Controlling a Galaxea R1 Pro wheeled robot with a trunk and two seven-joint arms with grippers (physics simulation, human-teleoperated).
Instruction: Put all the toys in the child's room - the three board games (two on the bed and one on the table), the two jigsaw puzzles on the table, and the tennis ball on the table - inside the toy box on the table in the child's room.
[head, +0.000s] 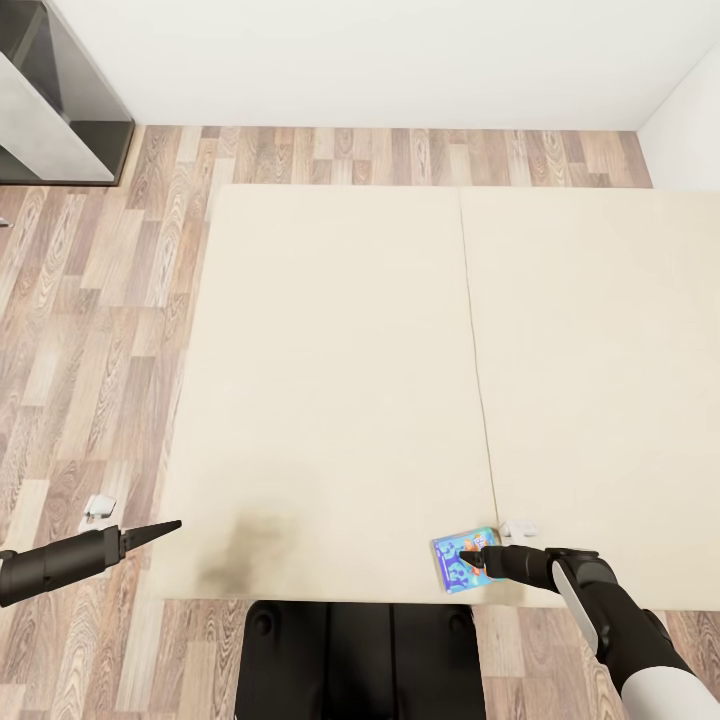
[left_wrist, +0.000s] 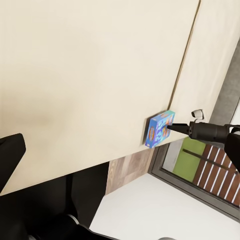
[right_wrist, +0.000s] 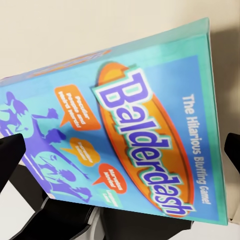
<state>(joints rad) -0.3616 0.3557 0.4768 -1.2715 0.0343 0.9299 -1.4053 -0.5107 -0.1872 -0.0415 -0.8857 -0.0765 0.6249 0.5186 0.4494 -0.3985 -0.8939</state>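
Board game lies at the bed's near edge, directly ahead of the right gripper — fingers apart, straddling it; left gripper well apart, fingers wide open.

Bright, flat, even simulator light, no glare anywhere. Only strong shadow is a smudgy dark patch on the bed near its 7 o'clock edge in head view. Board game lettering slightly soft at close range in right wrist view. Wood floor grain crisp, edges undistorted.
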